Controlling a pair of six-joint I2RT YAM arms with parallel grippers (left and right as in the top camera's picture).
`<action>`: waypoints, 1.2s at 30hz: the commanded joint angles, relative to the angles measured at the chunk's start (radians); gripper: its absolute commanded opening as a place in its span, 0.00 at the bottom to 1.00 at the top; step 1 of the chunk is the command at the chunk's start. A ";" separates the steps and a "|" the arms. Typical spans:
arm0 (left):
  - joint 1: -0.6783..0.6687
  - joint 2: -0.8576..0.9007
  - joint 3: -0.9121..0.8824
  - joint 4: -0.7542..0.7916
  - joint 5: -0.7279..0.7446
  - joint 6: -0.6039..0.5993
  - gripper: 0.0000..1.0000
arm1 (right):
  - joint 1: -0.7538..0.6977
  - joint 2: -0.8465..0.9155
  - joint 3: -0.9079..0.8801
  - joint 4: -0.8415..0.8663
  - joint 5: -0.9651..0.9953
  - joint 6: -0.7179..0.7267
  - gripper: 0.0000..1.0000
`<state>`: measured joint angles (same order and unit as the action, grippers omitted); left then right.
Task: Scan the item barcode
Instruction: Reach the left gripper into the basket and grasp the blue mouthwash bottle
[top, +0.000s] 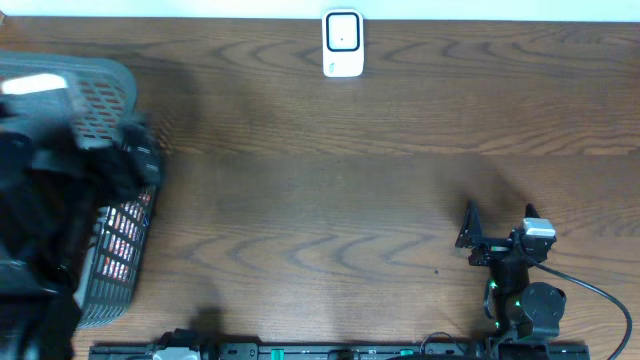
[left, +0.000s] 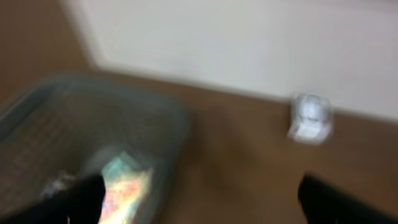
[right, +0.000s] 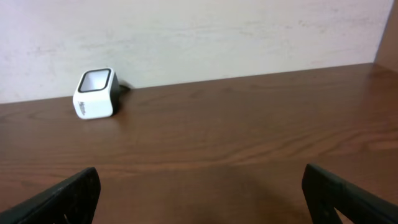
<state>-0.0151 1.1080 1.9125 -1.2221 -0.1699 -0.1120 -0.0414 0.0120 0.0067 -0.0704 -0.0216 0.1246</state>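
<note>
The item is a colourful shiny packet (top: 122, 236) lying in the grey mesh basket (top: 100, 90) at the table's left edge. The left wrist view shows the same packet (left: 129, 186), blurred, inside the basket (left: 74, 106). My left gripper (left: 202, 205) hovers over the basket's right side, open and empty. In the overhead view it is a dark blur (top: 135, 160). A white barcode scanner (top: 342, 44) stands at the back centre, also seen in both wrist views (left: 310, 118) (right: 96, 94). My right gripper (top: 498, 222) rests near the front right, open and empty (right: 202, 199).
Bare brown wood stretches between the basket and the right arm. A pale wall (right: 199, 37) runs just behind the scanner. The arm mounting rail (top: 330, 351) lines the front edge, and a black cable (top: 600, 295) loops by the right arm's base.
</note>
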 joint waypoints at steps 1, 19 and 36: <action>0.096 0.118 0.153 -0.129 -0.220 -0.123 0.98 | 0.008 -0.005 -0.001 -0.005 0.008 -0.006 0.99; 0.748 0.238 -0.103 -0.182 0.142 -0.214 0.95 | 0.008 -0.005 -0.001 -0.005 0.008 -0.006 0.99; 0.777 0.069 -0.644 0.327 0.081 0.135 0.98 | 0.008 -0.005 -0.001 -0.005 0.008 -0.007 0.99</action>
<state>0.7517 1.1709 1.2682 -0.9112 -0.0532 -0.1120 -0.0414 0.0120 0.0067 -0.0708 -0.0216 0.1246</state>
